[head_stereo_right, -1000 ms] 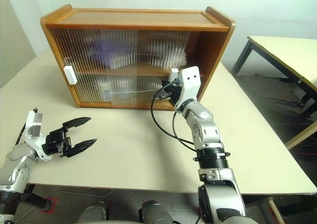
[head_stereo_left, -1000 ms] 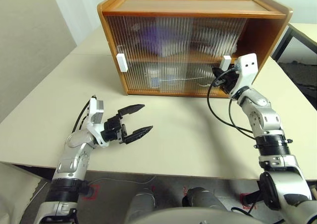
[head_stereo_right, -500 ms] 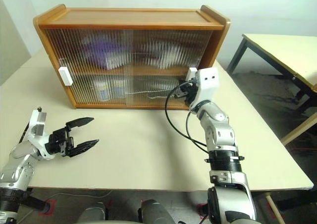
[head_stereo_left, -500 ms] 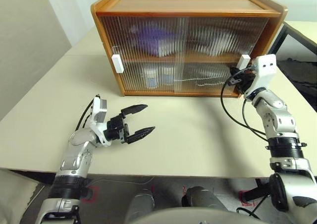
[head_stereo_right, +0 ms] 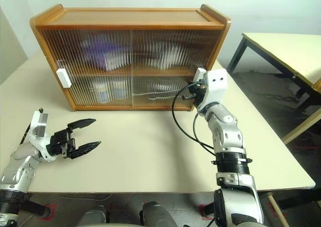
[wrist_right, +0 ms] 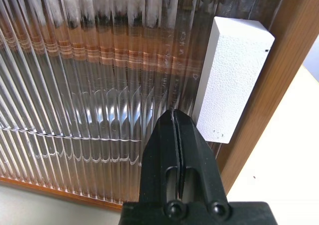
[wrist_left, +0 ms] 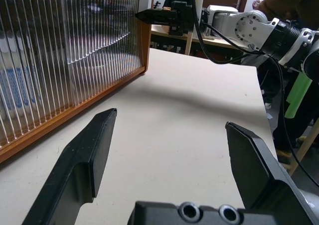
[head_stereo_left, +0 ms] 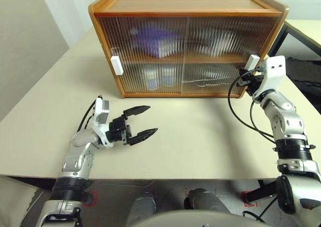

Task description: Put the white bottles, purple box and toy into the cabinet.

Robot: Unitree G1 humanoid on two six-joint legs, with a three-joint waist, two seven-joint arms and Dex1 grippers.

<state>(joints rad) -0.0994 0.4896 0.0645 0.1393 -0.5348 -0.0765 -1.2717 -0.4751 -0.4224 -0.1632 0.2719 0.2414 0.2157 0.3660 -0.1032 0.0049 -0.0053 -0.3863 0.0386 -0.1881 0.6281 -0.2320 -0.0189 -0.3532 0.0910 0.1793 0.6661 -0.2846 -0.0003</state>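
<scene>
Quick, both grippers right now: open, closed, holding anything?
Left gripper: jaws open, holding nothing, above the table.
Right gripper: jaws closed, holding nothing, tip beside the right door's white handle on the cabinet.

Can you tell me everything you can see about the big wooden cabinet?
The cabinet is a wide orange-brown wooden box standing upright on the pale table. Two ribbed see-through sliding doors cover its whole front, each with a white block handle: the left handle and the right handle. A middle shelf splits it. Blurry through the ribs are the purple box above and white bottles below. The right gripper, fingers shut, sits at the right handle.
</scene>
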